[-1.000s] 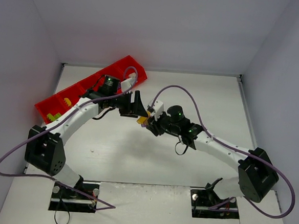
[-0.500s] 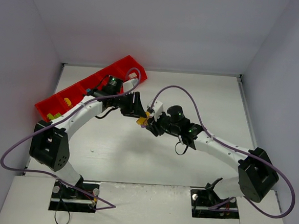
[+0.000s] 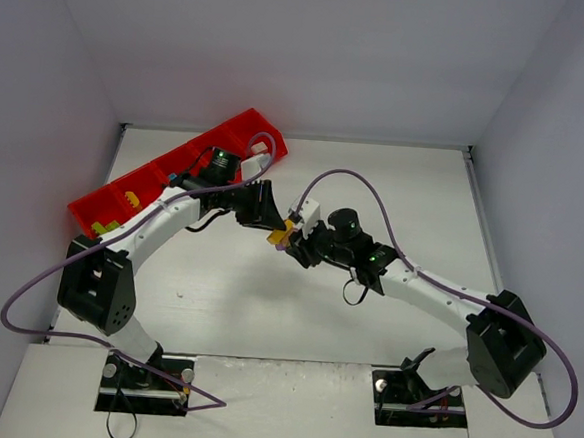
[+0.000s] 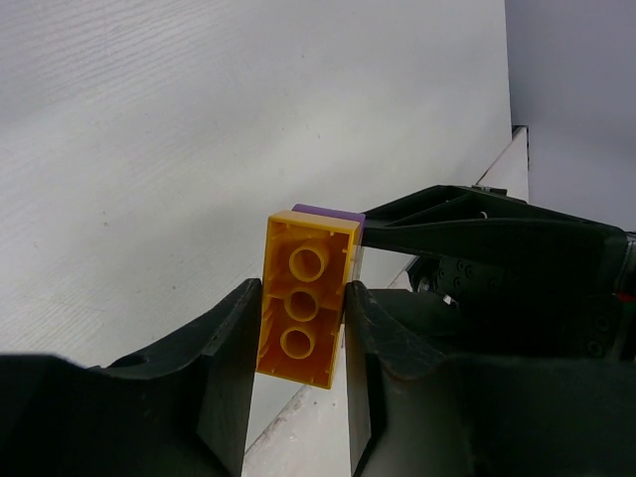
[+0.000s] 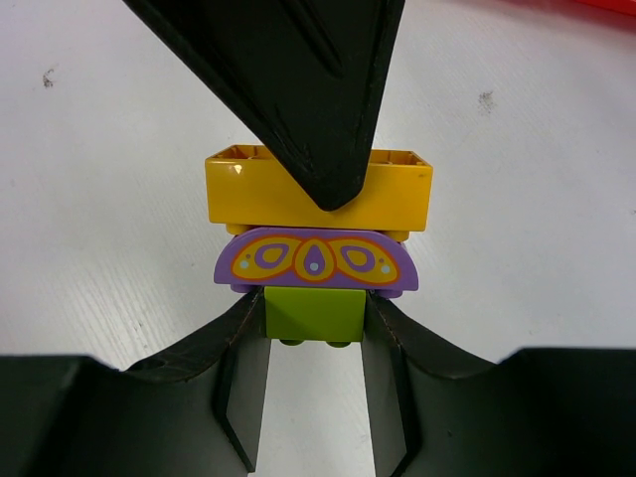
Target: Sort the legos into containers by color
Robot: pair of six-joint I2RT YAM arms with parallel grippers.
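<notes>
While the red tray (image 3: 142, 180) is lying along the far left of the worktop (image 3: 266, 307), carrying a lime green piece (image 3: 104, 229) and a yellow piece (image 3: 131, 200) in two of its nearer compartments, the left fingers (image 4: 231, 348) are pinching the yellow-orange brick (image 4: 301, 298) by its two long side walls. The right fingers (image 5: 243, 363) are clamping the lime green brick (image 5: 313, 313) at the other end of the same little stack. That stack is hanging in the air between the two arms, well apart from the tray. The likely trouble is coming from the pull itself. If the arms are tugging off the stud line, the smooth yellow-orange walls could be sliding out of the left pinch, or the stack could be parting at the wrong seam, leaving the purple piece (image 5: 316, 261) riding with a brick of another colour or dropping to the worktop. The stack is showing three glossy parts: a hollow yellow-orange brick with three tubes in its open underside, a purple arched piece printed with orange petals, and a small lime green block, its studs peeking out below.
</notes>
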